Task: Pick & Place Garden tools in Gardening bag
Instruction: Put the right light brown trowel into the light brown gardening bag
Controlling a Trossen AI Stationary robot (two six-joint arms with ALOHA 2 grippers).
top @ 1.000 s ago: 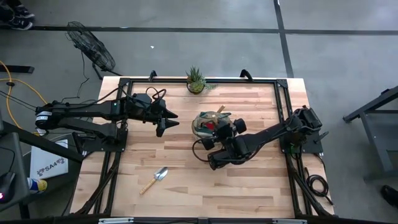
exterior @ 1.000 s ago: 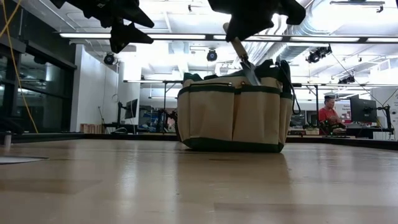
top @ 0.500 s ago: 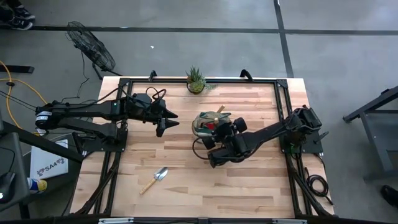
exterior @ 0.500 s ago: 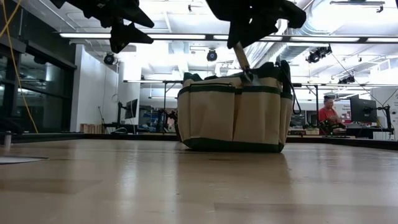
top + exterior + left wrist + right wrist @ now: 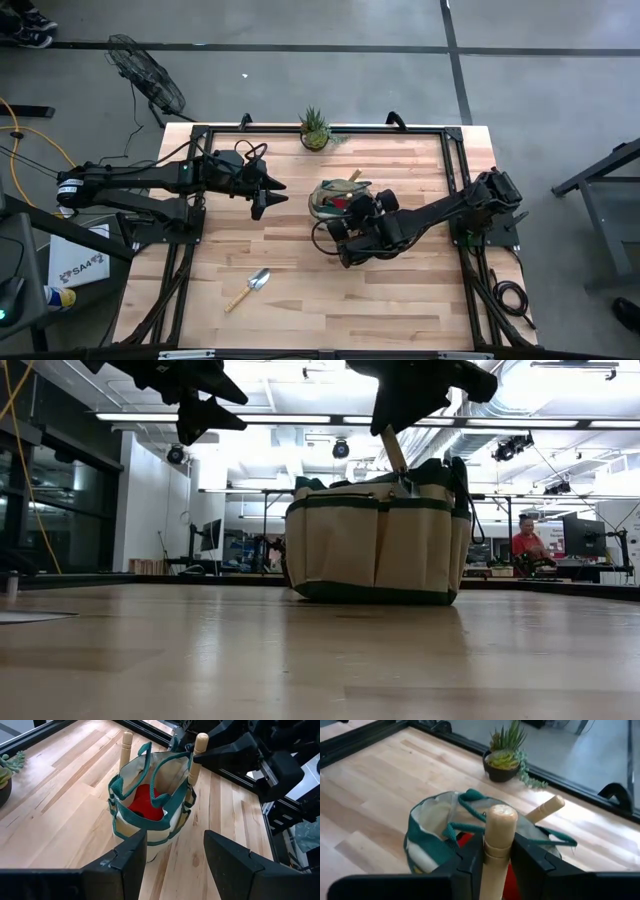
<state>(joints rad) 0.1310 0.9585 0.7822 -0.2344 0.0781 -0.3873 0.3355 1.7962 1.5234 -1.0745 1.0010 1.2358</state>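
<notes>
The right end effector (image 5: 497, 855) grips a wooden-handled tool (image 5: 497, 832) upright over the gardening bag (image 5: 338, 198) mid-bench; released tilted, it could tip out. The left end effector (image 5: 262, 192) hovers open. One trowel (image 5: 250, 286) remains near-left.

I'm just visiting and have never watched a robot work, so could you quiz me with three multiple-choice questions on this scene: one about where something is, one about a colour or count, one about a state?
1. Where does the loose trowel lie?
A. On the table, nearer the left arm's side
B. Inside the bag
C. Beside the potted plant

2. What colour shows inside the gardening bag?
A. Blue
B. Red
C. Yellow

3. What is the right gripper doing?
A. Hanging empty away from the bag
B. Holding the plant
C. Flanking a wooden handle over the bag

Answers: 1 A, the high view shows it alone on bare wood. 2 B, the left wrist view looks down onto something red. 3 C, the right wrist view shows the handle upright between its fingers.
</notes>
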